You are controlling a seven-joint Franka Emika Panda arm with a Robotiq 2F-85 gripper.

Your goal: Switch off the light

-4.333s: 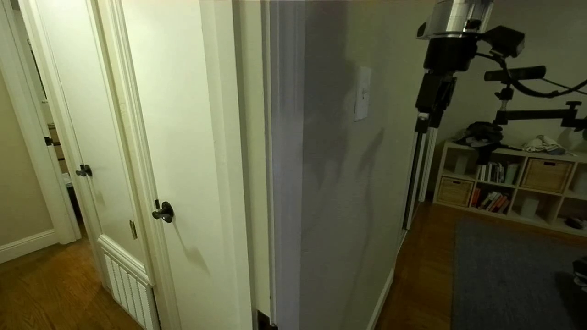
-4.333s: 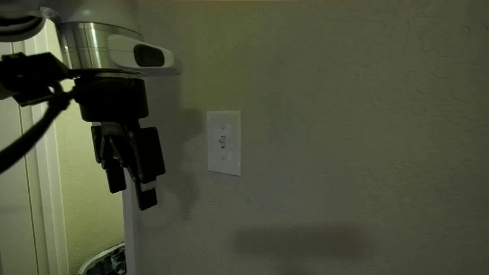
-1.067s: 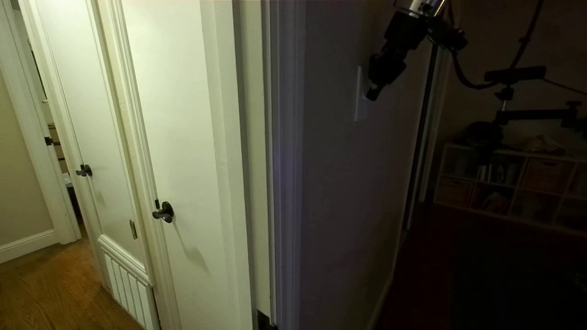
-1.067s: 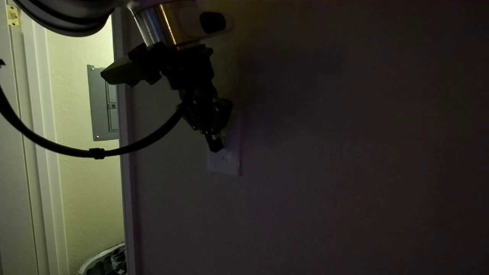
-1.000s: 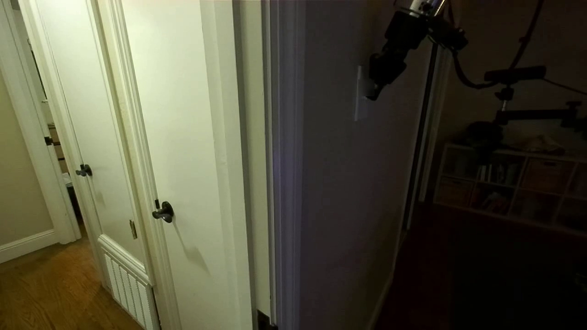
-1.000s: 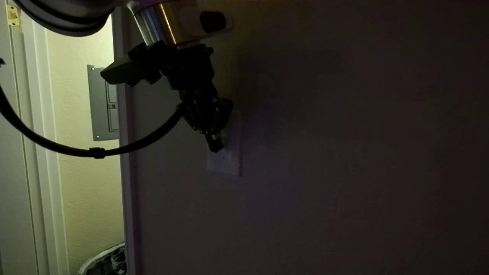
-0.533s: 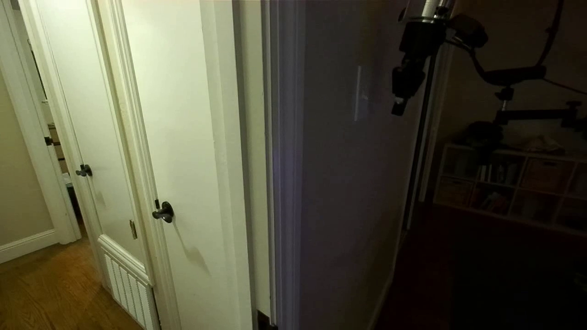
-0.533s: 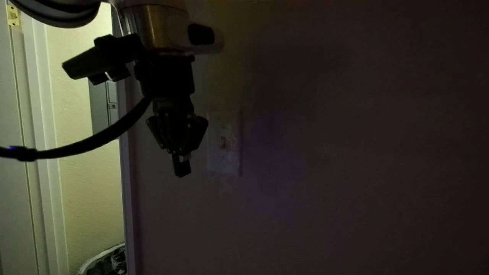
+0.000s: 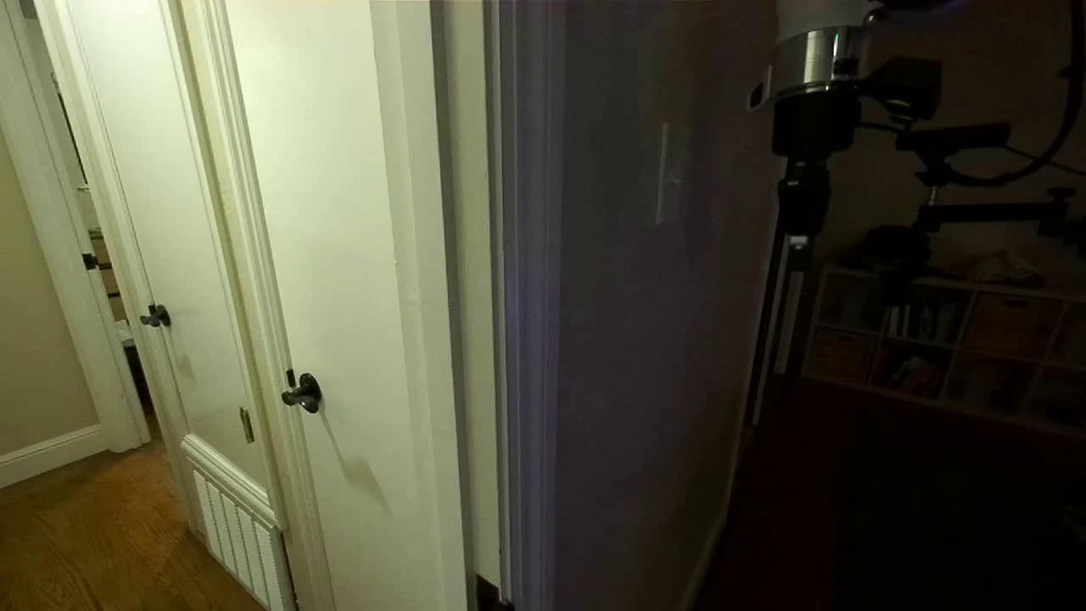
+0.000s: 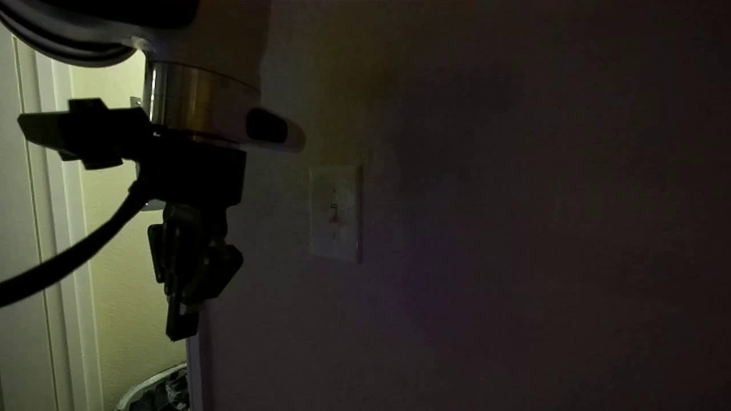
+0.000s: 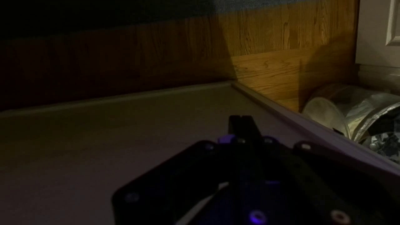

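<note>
The light itself is out of view, and the room on the switch's side is dark. Its switch, a pale upright plate (image 10: pixel 335 242) with a small toggle (image 10: pixel 334 214), is on the wall; this plate (image 9: pixel 668 182) looks dim in both exterior views. My gripper (image 10: pixel 183 331) points down, well apart from the plate and lower than it, near the wall's edge. In an exterior view the gripper (image 9: pixel 796 259) hangs off to the right of the switch. The wrist view shows the gripper (image 11: pixel 240 118) with its fingertips together and nothing between them; the switch is outside this view.
A camera on a stand (image 9: pixel 954 137) is near the arm, with a shelf unit (image 9: pixel 959 339) behind. Doors with dark knobs (image 9: pixel 302 394) line the lit hallway. Beyond the wall's edge lies a round bin (image 11: pixel 326 114) on the wooden floor (image 11: pixel 265 65).
The room was lit and the gripper open about four seconds ago; now it is dark and the gripper shut. Over the last second the gripper has drawn back from the plate and lowered.
</note>
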